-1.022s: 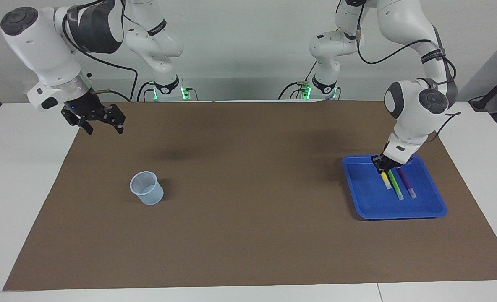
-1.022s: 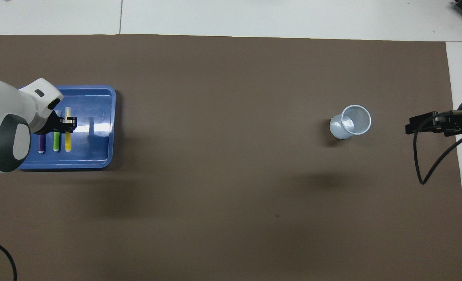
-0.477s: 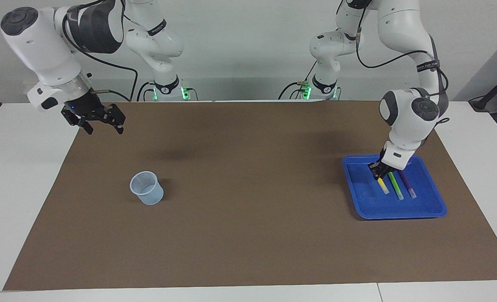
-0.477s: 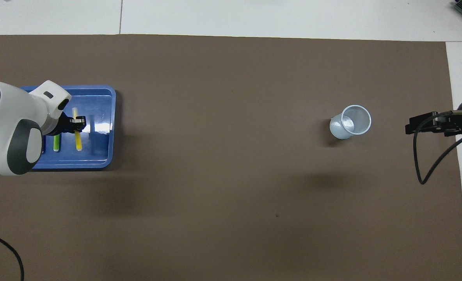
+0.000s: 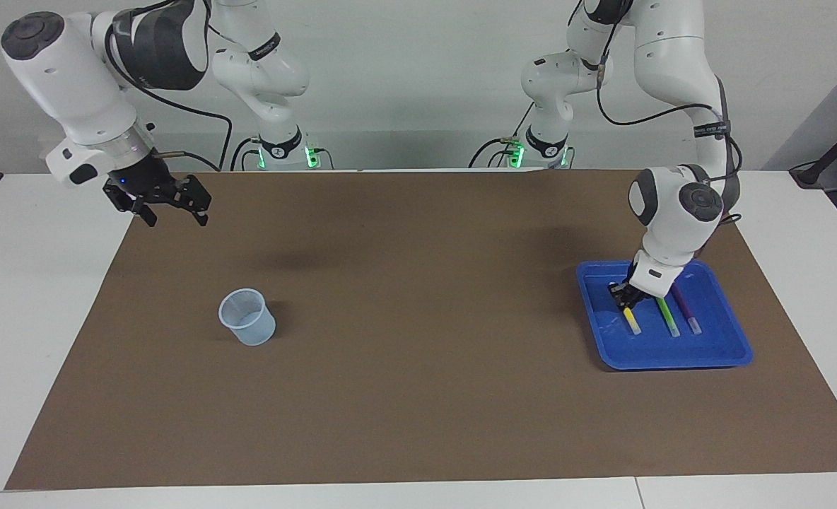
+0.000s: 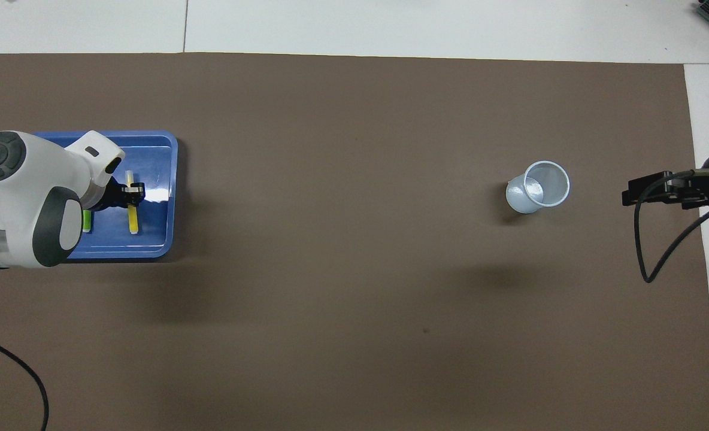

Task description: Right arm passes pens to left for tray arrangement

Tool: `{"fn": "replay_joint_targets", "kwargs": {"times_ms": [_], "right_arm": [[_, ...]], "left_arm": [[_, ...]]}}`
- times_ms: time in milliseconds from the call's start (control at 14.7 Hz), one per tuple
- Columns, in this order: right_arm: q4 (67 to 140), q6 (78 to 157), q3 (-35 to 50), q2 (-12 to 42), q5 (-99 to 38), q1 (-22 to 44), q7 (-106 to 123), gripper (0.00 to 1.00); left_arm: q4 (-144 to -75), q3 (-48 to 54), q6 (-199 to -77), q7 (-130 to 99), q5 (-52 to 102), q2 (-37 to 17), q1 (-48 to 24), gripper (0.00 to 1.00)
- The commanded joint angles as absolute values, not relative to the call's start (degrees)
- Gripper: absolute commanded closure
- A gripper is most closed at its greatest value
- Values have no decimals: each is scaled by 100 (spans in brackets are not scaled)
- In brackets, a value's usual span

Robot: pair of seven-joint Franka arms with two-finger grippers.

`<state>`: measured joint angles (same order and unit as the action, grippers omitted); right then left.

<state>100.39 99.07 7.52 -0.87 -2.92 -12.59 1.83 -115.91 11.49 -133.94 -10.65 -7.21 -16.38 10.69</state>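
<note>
Left claw [image 5: 627,298] around yellow pen [image 5: 631,321]

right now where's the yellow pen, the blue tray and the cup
yellow pen [image 5: 631,323]: facing view, on its barrel
blue tray [image 5: 673,362]: facing view, on its rim farthest from the robots
cup [image 5: 247,318]: facing view, on its side wall

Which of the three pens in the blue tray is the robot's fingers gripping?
The yellow pen; the left gripper is shut on it. The green pen and purple pen lie untouched beside it.
</note>
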Motion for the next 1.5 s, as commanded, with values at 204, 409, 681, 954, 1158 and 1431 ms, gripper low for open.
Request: {"fn": "replay_joint_targets", "kwargs": {"times_ms": [204, 409, 681, 954, 1158, 1431], "right_arm": [[10143, 10011, 800, -167, -176, -1292, 299, 0], [10151, 10020, 800, -167, -176, -1301, 290, 0], [10151, 9976, 800, -167, -176, -1327, 299, 0], [10151, 9949, 800, -185, -176, -1327, 290, 0], [10151, 9949, 800, -185, -176, -1327, 299, 0], [10151, 9932, 800, -202, -184, -1327, 299, 0]], "left_arm": [[-11663, 1107, -13500, -1204, -817, -1591, 1020, 63], [-11654, 1107, -13491, -1204, -817, -1591, 1020, 37], [-11375, 1107, -13045, -1213, -817, -1486, 967, 0], [-10417, 1151, -11894, -1204, -791, -1468, 932, 0], [-10012, 1195, -11138, -1204, -721, -1249, 870, 0], [-9958, 1257, -10653, -1204, -668, -845, 844, 0]]}}
